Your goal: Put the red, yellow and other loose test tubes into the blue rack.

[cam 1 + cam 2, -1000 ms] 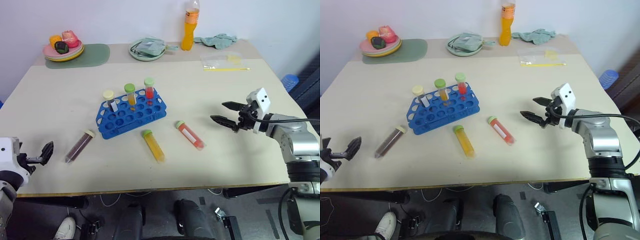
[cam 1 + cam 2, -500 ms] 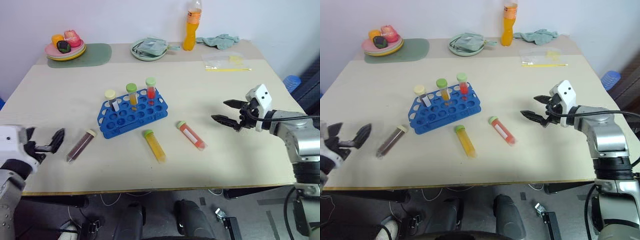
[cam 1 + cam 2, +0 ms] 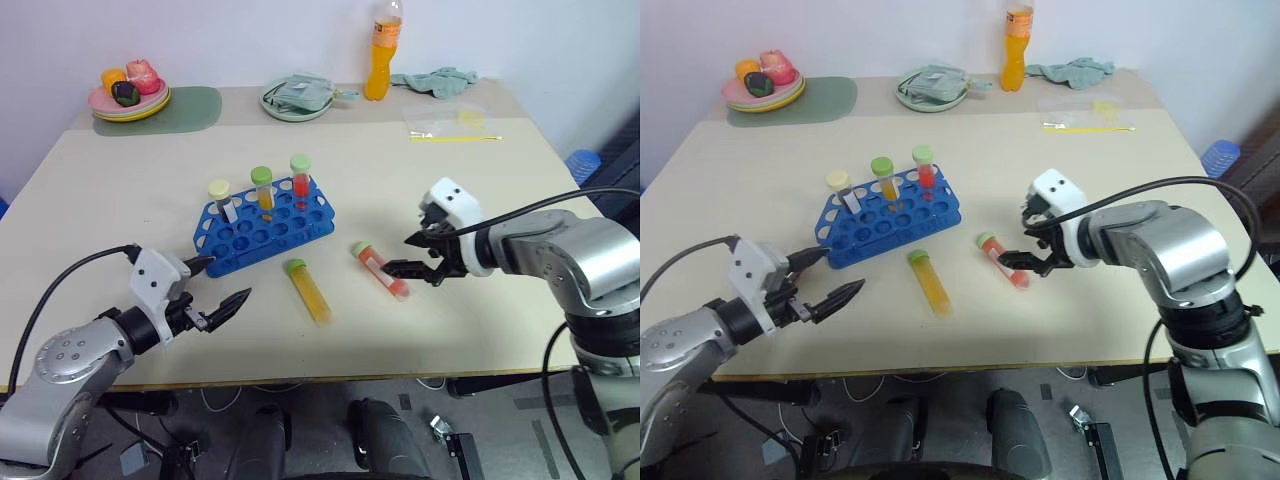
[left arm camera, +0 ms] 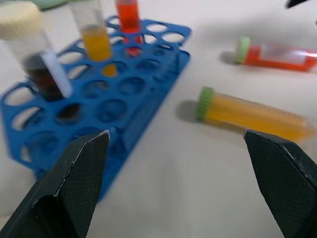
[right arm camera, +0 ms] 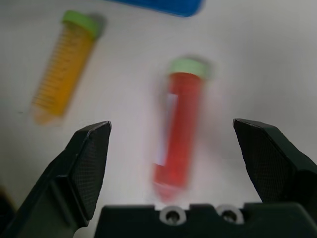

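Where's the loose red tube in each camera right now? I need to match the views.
Left eye view: red tube lies right of the blue rack, just before the open right gripper.
Right eye view: same spot.
Left wrist view: far side, past the yellow tube, at.
Right wrist view: centred between the fingers.
Shared landmark: its green cap beside the yellow tube.

Right gripper (image 3: 1025, 240) — jaws wide — over red tube (image 3: 1002, 260).

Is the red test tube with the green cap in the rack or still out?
Out: red test tube lies flat on table.
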Controlling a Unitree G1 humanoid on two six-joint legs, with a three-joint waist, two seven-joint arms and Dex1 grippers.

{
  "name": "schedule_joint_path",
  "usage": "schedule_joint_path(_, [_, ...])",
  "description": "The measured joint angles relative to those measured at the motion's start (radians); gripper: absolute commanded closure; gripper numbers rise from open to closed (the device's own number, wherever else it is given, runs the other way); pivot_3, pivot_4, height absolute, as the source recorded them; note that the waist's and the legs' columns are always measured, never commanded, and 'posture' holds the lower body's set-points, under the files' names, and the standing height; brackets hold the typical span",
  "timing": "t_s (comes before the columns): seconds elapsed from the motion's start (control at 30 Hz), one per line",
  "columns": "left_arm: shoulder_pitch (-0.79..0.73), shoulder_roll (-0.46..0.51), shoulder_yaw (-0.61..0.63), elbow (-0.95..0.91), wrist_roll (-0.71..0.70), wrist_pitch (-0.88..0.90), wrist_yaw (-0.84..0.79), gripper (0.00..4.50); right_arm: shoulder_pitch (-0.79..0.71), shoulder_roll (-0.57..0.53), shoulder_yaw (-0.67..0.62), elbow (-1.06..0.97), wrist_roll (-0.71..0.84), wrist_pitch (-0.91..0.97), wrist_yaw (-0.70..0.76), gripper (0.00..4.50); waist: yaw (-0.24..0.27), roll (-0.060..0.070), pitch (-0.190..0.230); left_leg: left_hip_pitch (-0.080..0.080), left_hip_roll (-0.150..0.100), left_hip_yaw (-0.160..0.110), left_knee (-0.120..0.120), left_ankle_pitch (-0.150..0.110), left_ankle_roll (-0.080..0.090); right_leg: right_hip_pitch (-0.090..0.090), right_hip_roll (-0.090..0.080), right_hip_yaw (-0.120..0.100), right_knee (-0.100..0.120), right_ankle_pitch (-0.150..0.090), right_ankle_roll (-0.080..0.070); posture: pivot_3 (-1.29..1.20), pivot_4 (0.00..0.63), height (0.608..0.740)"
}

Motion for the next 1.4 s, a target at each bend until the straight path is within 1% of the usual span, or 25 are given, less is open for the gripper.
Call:
schedule_joint_path(0.13, [-0.038, -0.005, -0.050, 0.031, 0.014, -0.042, -0.033, 0.03, -0.122, 0.005, 0.083, 0.155, 0.042, 0.049, -0.166, 0.14, 0.002, 0.000, 0.000, -0.002, 0.000, 0.000, 0.001, 0.000, 0.000, -0.001, -0.001, 0.000, 0.000, 0.000, 0.000, 0.00, 0.150, 0.740])
schedule_joint_path(0.3, [-0.027, -0.009, -0.082, 0.053, 0.052, -0.085, -0.050, 0.03, -0.199, 0.005, 0.167, 0.288, 0.227, 0.049, -0.317, 0.14, -0.008, 0.000, 0.000, -0.003, 0.000, 0.001, -0.001, 0.000, 0.001, -0.005, 0.000, 0.000, 0.000, 0.000, 0.000, 0.00, 0.150, 0.740])
schedule_joint_path(0.4, [-0.001, -0.018, -0.090, 0.053, 0.072, -0.109, -0.049, 0.03, -0.263, 0.027, 0.202, 0.396, 0.372, 0.049, -0.444, 0.14, -0.013, 0.000, 0.000, -0.003, 0.000, 0.001, -0.001, 0.000, 0.001, -0.005, 0.000, 0.000, 0.001, 0.000, 0.000, 0.00, 0.150, 0.740])
schedule_joint_path(0.6, [0.043, -0.043, -0.094, 0.040, 0.086, -0.114, -0.037, 0.03, -0.305, 0.077, 0.244, 0.525, 0.632, 0.049, -0.667, 0.14, -0.017, 0.000, 0.000, -0.004, 0.000, 0.000, -0.001, 0.000, 0.001, -0.005, 0.000, 0.000, 0.001, 0.000, 0.000, 0.00, 0.150, 0.740])
schedule_joint_path(0.7, [0.055, -0.046, -0.094, 0.018, 0.087, -0.114, -0.029, 0.03, -0.308, 0.089, 0.246, 0.551, 0.717, 0.049, -0.769, 0.14, -0.020, 0.000, 0.000, -0.004, 0.000, 0.000, -0.001, 0.000, 0.001, -0.005, 0.000, 0.000, 0.001, 0.000, 0.000, 0.00, 0.150, 0.740])
schedule_joint_path(0.83, [0.070, -0.051, -0.095, 0.003, 0.086, -0.113, -0.022, 0.03, -0.308, 0.121, 0.245, 0.584, 0.791, 0.049, -0.895, 0.14, -0.027, 0.000, 0.000, -0.004, 0.000, 0.000, -0.001, 0.000, 0.001, -0.005, 0.000, 0.000, 0.001, 0.000, 0.000, 0.00, 0.150, 0.740])
schedule_joint_path(0.93, [0.074, -0.051, -0.099, -0.022, 0.086, -0.113, -0.022, 0.03, -0.308, 0.141, 0.238, 0.590, 0.797, 0.049, -0.973, 0.14, -0.029, 0.000, 0.000, -0.004, 0.000, 0.000, -0.001, 0.000, 0.001, -0.005, 0.000, 0.000, 0.001, 0.000, 0.000, 0.00, 0.150, 0.740])
schedule_joint_path(0.97, [0.074, -0.051, -0.103, -0.023, 0.086, -0.113, -0.022, 0.00, -0.307, 0.150, 0.235, 0.591, 0.797, 0.049, -0.994, 0.38, -0.029, 0.000, 0.000, -0.004, 0.001, 0.000, -0.001, 0.000, 0.001, -0.005, 0.001, 0.000, 0.001, 0.000, 0.000, 0.00, 0.150, 0.740])
schedule_joint_path(1.03, [0.073, -0.051, -0.110, -0.023, 0.086, -0.113, -0.021, 0.00, -0.301, 0.160, 0.229, 0.591, 0.797, 0.049, -1.023, 1.04, -0.028, 0.000, 0.000, -0.004, 0.001, 0.000, -0.001, 0.000, 0.001, -0.005, 0.001, 0.000, 0.001, 0.000, 0.000, 0.00, 0.150, 0.740])
schedule_joint_path(1.07, [0.071, -0.051, -0.112, -0.023, 0.086, -0.112, -0.020, 0.00, -0.297, 0.161, 0.225, 0.591, 0.797, 0.049, -1.033, 1.49, -0.028, 0.000, 0.000, -0.004, 0.001, 0.000, -0.001, 0.000, 0.001, -0.005, 0.001, 0.000, 0.001, 0.000, 0.000, 0.00, 0.150, 0.740])
schedule_joint_path(1.1, [0.069, -0.051, -0.113, -0.023, 0.086, -0.112, -0.019, 0.00, -0.292, 0.162, 0.224, 0.591, 0.799, 0.049, -1.042, 2.09, -0.028, 0.000, 0.000, -0.004, 0.001, 0.000, -0.001, 0.000, 0.001, -0.005, 0.000, 0.000, 0.001, 0.000, 0.000, 0.00, 0.150, 0.740])
schedule_joint_path(1.13, [0.068, -0.051, -0.115, -0.023, 0.086, -0.111, -0.018, 0.00, -0.288, 0.163, 0.224, 0.591, 0.801, 0.049, -1.048, 2.57, -0.027, 0.000, 0.000, -0.004, 0.000, 0.000, -0.001, 0.000, 0.001, -0.005, 0.000, 0.000, 0.001, 0.000, 0.000, 0.00, 0.150, 0.740])
schedule_joint_path(1.17, [0.067, -0.051, -0.117, -0.023, 0.086, -0.111, -0.017, 0.00, -0.285, 0.163, 0.224, 0.590, 0.811, 0.049, -1.053, 3.17, -0.028, 0.000, 0.000, -0.004, 0.000, 0.000, -0.001, 0.000, 0.001, -0.005, 0.000, 0.000, 0.001, 0.000, 0.000, 0.00, 0.150, 0.740])
schedule_joint_path(1.2, [0.067, -0.051, -0.118, -0.023, 0.086, -0.111, -0.016, 0.00, -0.285, 0.163, 0.224, 0.586, 0.821, 0.049, -1.057, 3.57, -0.028, 0.000, 0.000, -0.004, 0.001, 0.000, -0.001, 0.000, 0.001, -0.005, 0.001, 0.000, 0.001, 0.000, 0.000, 0.00, 0.150, 0.740])
schedule_joint_path(1.4, [0.067, -0.051, -0.118, -0.023, 0.087, -0.112, -0.013, 0.00, -0.284, 0.157, 0.196, 0.534, 0.875, 0.049, -1.054, 3.57, -0.029, 0.001, 0.000, -0.004, 0.001, 0.000, -0.001, 0.000, 0.001, -0.005, 0.001, 0.000, 0.001, 0.000, 0.000, 0.00, 0.150, 0.740])
